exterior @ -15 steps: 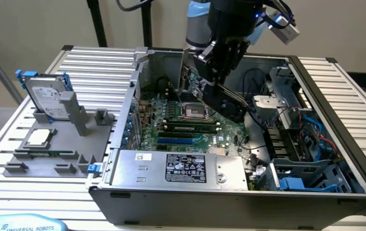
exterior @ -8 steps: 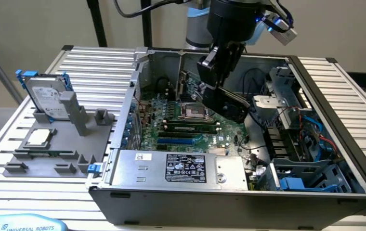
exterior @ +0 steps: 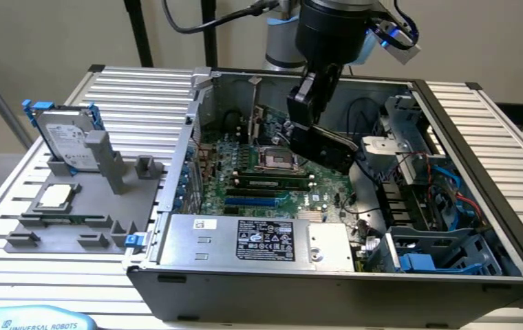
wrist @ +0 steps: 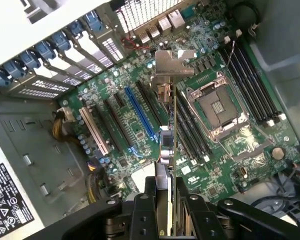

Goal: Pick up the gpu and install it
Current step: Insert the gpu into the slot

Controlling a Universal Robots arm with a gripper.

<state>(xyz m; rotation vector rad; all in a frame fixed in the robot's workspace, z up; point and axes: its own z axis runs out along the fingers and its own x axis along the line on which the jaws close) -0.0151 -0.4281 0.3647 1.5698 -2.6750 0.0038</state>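
Gripping gpu (wrist: 171, 125) edge-on in closed pincer (wrist: 167, 202) above motherboard (wrist: 225, 150), long axis clearly angled from blue expansion slot (wrist: 140, 117) just beside, not seated.

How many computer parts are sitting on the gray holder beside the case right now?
2. A hard drive with blue rails stands at the holder's far end; a square silver chip lies nearer the camera. Its posts could hide something small.

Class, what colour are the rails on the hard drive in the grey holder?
Blue; the rails show best in the exterior view.
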